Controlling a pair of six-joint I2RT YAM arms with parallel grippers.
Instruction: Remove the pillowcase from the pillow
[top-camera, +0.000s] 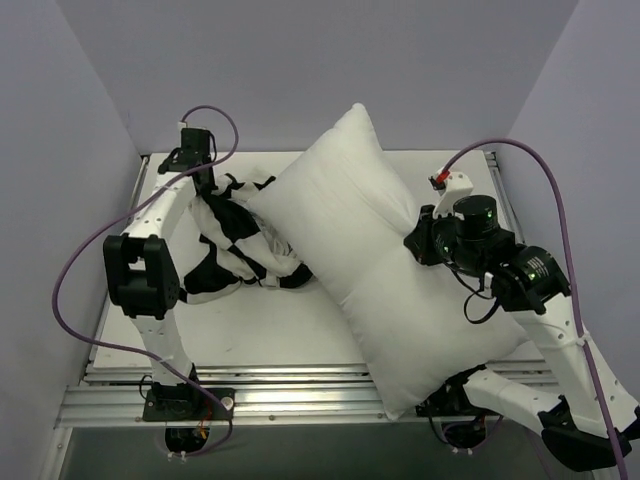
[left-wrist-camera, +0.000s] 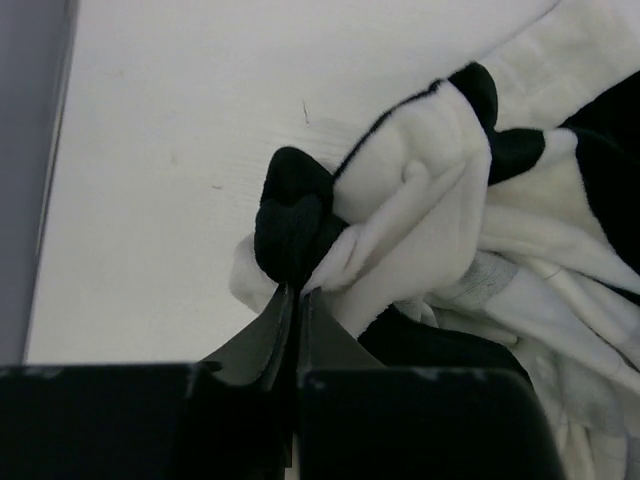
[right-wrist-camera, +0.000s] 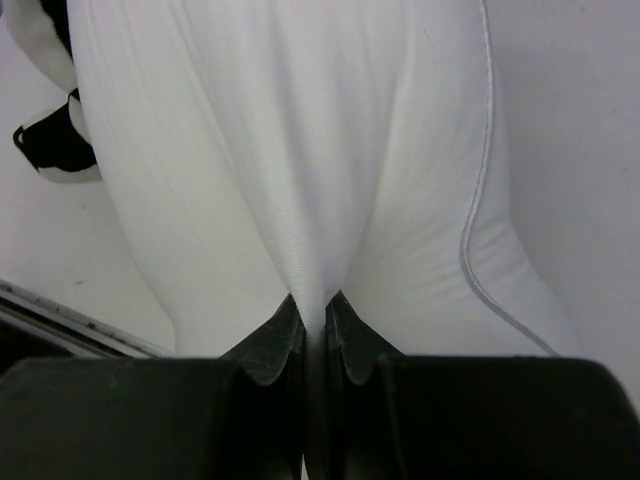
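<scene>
Held up slantwise above the white table (top-camera: 250, 340), the pillow (top-camera: 370, 270) runs its long axis from the far middle down to the near right. Its far corner points up toward the back wall (top-camera: 320, 60), and its near corner hangs past the table's front edge over the metal rails (top-camera: 300, 395). The checkered pillowcase (top-camera: 240, 245) is off the pillow and sits in a crumpled heap just left of it, touching the pillow's left long side toward the far end. Left of the pillow and nearer than the heap, a broad stretch of tabletop shows, reaching out to the left side wall (top-camera: 60, 150). On the pillow's right, the right arm crowds the narrow strip up to the table's edge. The left gripper (left-wrist-camera: 297, 300), on the side of the heap away from the pillow, has its fingers pressed together on a black-and-white fold of the pillowcase. The right gripper (right-wrist-camera: 315, 310), at the pillow's right long side about midway along, is pinched closed on a raised ridge of the pillow's white fabric.
</scene>
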